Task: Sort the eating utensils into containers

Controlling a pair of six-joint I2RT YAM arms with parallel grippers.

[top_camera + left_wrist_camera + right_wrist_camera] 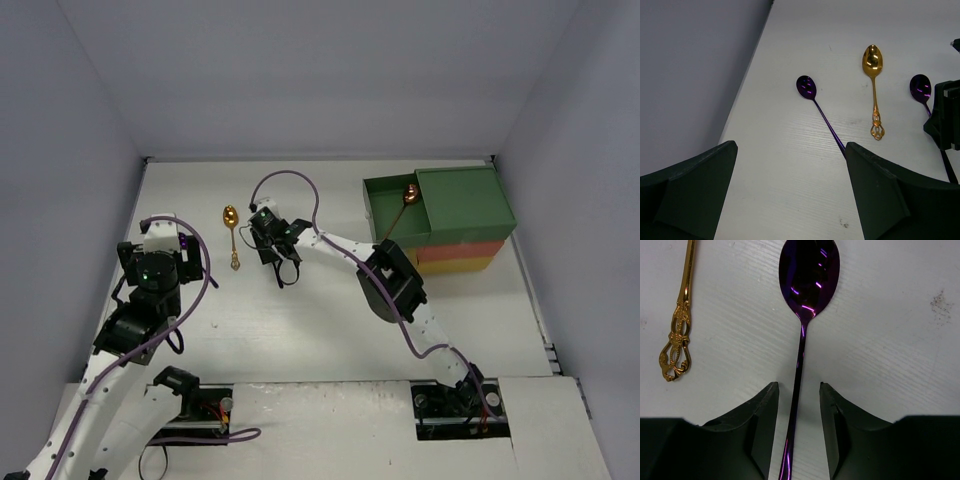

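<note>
The right end effector (798, 386) is low over the table (900, 355), its jaws partly open and astride the thin handle of a purple spoon (810, 280). A sliver of table shows on either side of the handle, so the fingers (760, 425) do not seem to pinch it, and the spoon lies flat with its bowl pointing away from the wrist. Just beside it to the left lies a gold spoon (677, 340) with an ornate openwork handle end, apart from the purple one and roughly parallel to it.

The left end effector (790, 150) hangs above the table with its jaws spread wide and nothing between them. Ahead of it lies another purple spoon (815, 97), whose handle runs down to the tip of one finger (890, 195); whether they touch I cannot tell.

At the far right stand the containers (470, 200), green over red-orange over yellow. The green drawer (385, 222) is pulled out to the left, and a copper spoon (405, 200) rests in it.
</note>
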